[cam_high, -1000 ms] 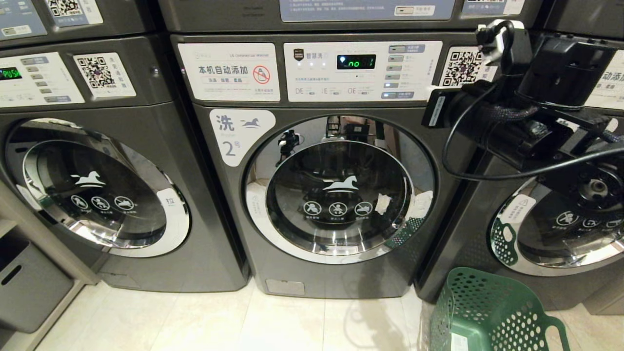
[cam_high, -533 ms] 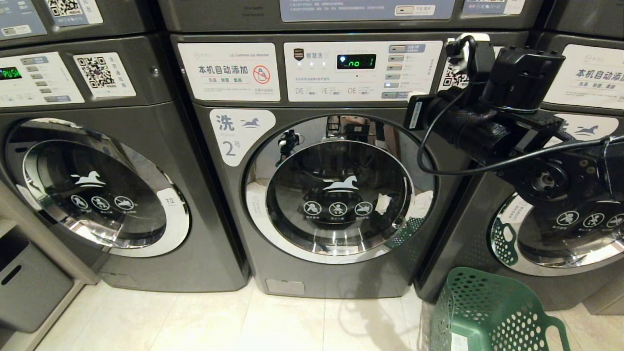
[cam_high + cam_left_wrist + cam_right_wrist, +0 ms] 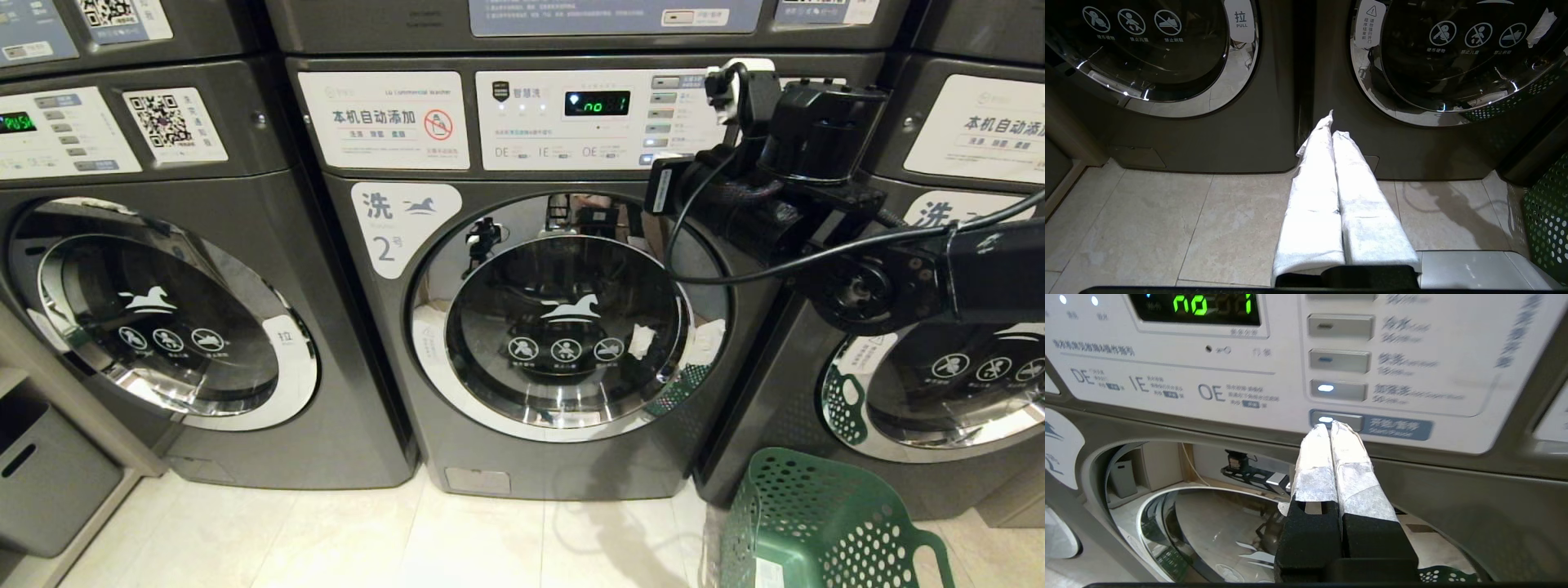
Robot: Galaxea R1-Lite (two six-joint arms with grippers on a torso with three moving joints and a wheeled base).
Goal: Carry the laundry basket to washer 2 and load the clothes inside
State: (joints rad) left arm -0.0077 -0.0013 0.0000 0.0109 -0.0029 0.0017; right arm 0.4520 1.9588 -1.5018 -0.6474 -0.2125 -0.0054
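Observation:
Washer 2 [image 3: 567, 314] stands in the middle with its round door shut and a "2" label [image 3: 385, 245] at the door's upper left. The green laundry basket [image 3: 824, 523] sits on the floor at the lower right, before the neighbouring machine. No clothes show. My right arm [image 3: 784, 188] reaches across to washer 2's control panel. My right gripper [image 3: 1331, 426] is shut and empty, its white-wrapped tips at the lit bottom button [image 3: 1349, 421]. My left gripper [image 3: 1333, 122] is shut and empty, low over the floor, pointing at the gap between two washers.
More washers stand at the left [image 3: 163, 310] and right [image 3: 939, 384], with another row stacked above. The display [image 3: 596, 103] on washer 2 glows green. A grey bin [image 3: 49, 482] sits at the lower left. Pale tiled floor [image 3: 367, 539] lies before the machines.
My right arm has swung left and slightly down, from in front of the right-hand machine to washer 2's control panel. The basket, the doors and the left gripper stay put.

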